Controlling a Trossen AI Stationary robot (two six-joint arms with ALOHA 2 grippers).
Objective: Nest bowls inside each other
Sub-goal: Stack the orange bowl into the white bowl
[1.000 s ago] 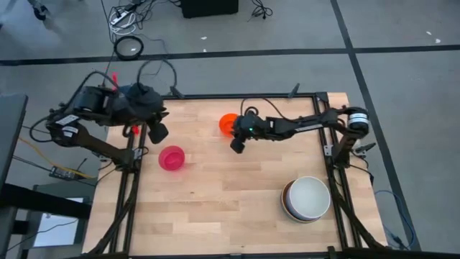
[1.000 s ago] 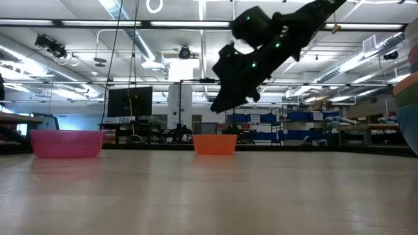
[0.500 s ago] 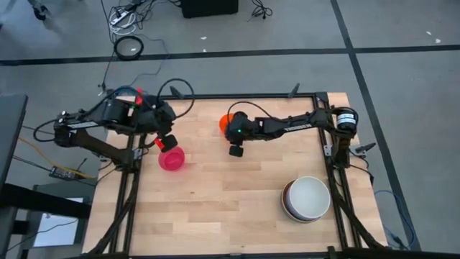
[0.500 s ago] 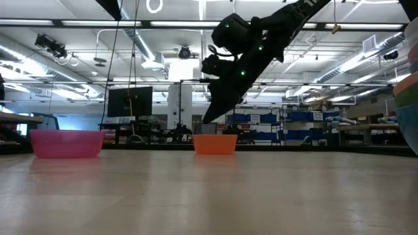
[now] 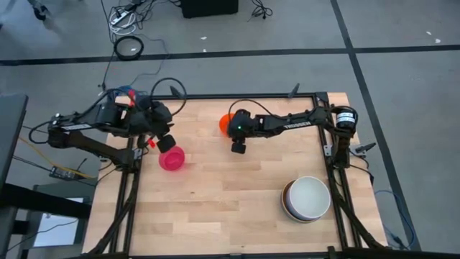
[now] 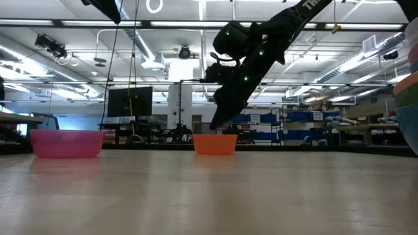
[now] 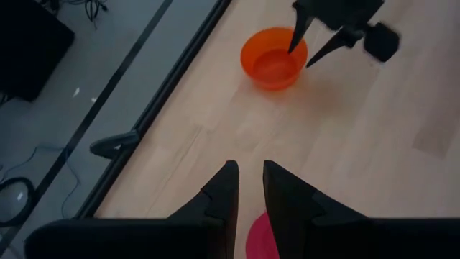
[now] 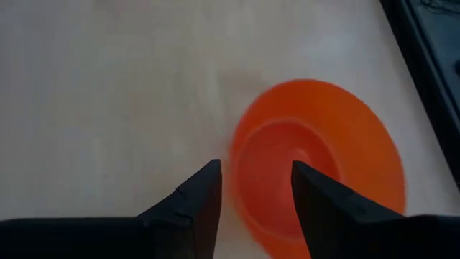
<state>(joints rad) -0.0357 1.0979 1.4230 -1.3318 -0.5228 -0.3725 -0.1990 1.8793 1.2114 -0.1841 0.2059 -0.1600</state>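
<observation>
An orange-red bowl (image 5: 225, 121) stands upright on its base at the table's far middle. A pink bowl (image 5: 172, 159) stands on the left. A nested stack of bowls (image 5: 306, 199) with a white one on top stands near right. My right gripper (image 8: 255, 173) hovers open just above the orange-red bowl (image 8: 316, 165). One finger is over the bowl's inside and the other over the wood beside it, astride the rim. My left gripper (image 7: 249, 193) hangs above the pink bowl's (image 7: 260, 237) far edge. Its fingers are a narrow gap apart and hold nothing.
Black frame rails (image 5: 244, 96) run along the table's edges, with posts at the corners. Bare wood (image 5: 230, 187) lies between the pink bowl and the stack. Cables lie on the floor beyond the far edge. In the low view the stack (image 6: 409, 111) fills the right edge.
My left gripper has swung down and toward the pink bowl, and now hangs over its far edge. My right gripper has rolled about its own line and sunk closer to the orange-red bowl's rim. No bowl has moved.
</observation>
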